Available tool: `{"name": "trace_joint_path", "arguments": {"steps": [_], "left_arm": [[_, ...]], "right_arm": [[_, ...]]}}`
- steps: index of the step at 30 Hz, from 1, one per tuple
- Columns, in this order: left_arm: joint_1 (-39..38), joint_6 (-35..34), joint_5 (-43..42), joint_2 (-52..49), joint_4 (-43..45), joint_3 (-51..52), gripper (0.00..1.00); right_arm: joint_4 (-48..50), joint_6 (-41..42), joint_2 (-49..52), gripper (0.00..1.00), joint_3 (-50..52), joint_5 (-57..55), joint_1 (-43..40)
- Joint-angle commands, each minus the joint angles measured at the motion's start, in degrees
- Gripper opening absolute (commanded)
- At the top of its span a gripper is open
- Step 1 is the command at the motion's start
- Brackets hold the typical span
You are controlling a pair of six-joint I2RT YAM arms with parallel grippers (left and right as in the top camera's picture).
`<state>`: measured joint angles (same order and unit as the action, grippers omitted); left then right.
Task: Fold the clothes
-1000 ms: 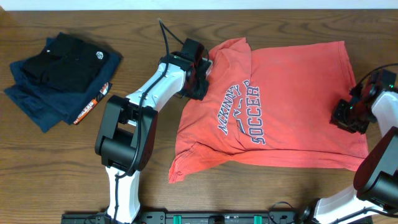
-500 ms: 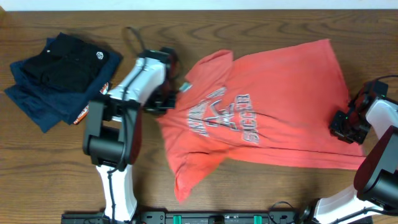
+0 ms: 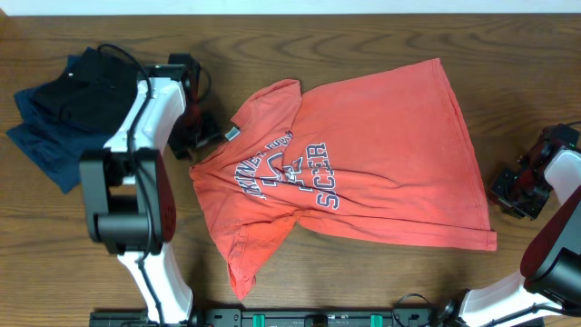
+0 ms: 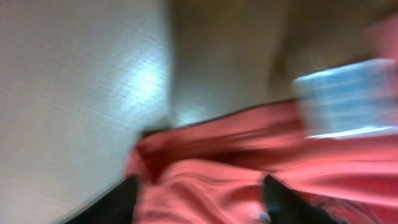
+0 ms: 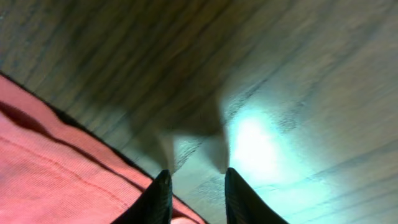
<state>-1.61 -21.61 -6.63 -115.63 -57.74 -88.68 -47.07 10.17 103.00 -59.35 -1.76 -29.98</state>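
Observation:
The coral-red T-shirt (image 3: 363,173) lies face up and rumpled across the middle of the table, its printed lettering (image 3: 286,173) turned at an angle. The white neck tag (image 3: 233,133) shows at the collar on the left. My left gripper (image 3: 201,136) stands open at that collar. In the left wrist view its gripper (image 4: 202,202) has the jaws wide apart with loose red cloth (image 4: 205,186) lying between them. My right gripper (image 3: 519,186) sits on bare wood, just right of the shirt's hem. In the right wrist view this gripper (image 5: 196,196) is narrowly open and holds nothing, with the shirt's edge (image 5: 56,168) to its left.
A folded stack of navy and black garments (image 3: 82,104) lies at the back left, close to my left arm. The wooden table (image 3: 381,282) runs on in front of the shirt. A black rail (image 3: 300,318) lines the front edge.
The shirt was dragged left across the table. My left gripper moved left with the collar, then opened and let it go. The hem slid away from my right gripper.

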Motion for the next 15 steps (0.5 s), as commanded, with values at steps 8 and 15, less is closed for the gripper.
{"name": "trace_joint_path", "arguments": {"steps": [8,15], "left_arm": [[-6.49,17.94,-10.8,5.64,25.27,-2.69,0.98],[-7.76,17.99,-12.44,-3.04,30.93,-2.69,0.99]], "right_arm": [[-10.38,-3.54,-1.11,0.41,-10.54,8.02,-0.15],[-18.21,-4.55,-1.11,0.42,-17.44,8.04,0.76]]}}
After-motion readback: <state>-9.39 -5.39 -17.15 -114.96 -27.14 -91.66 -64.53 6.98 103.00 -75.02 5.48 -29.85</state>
